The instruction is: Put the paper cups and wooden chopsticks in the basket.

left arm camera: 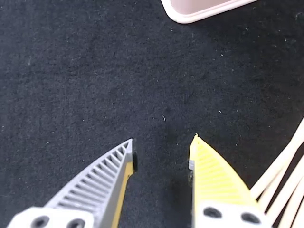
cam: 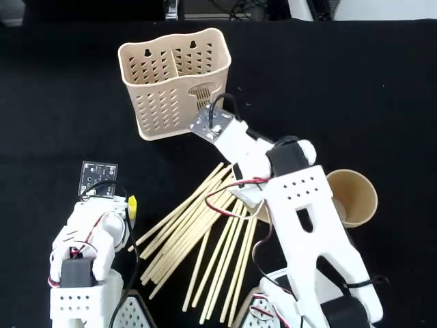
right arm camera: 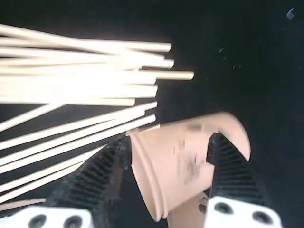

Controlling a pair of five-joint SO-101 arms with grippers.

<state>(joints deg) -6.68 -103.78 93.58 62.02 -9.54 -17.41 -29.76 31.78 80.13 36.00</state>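
One paper cup [right arm camera: 175, 166] lies sideways, below the open right pincer [right arm camera: 170, 138], beside the fanned wooden chopsticks [cam: 198, 239]. In the high view the basket [cam: 160, 109] sits towards the upper left, nearer this arm. The left pincer [left arm camera: 162, 138] hangs spread over bare bench [cam: 341, 82].

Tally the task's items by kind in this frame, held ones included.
Paper cups: 2, one lying loose, the other below the right gripper.
Wooden chopsticks: at least 10; they overlap, so the exact number cannot be told.
Basket: 1.
Total: at least 13.
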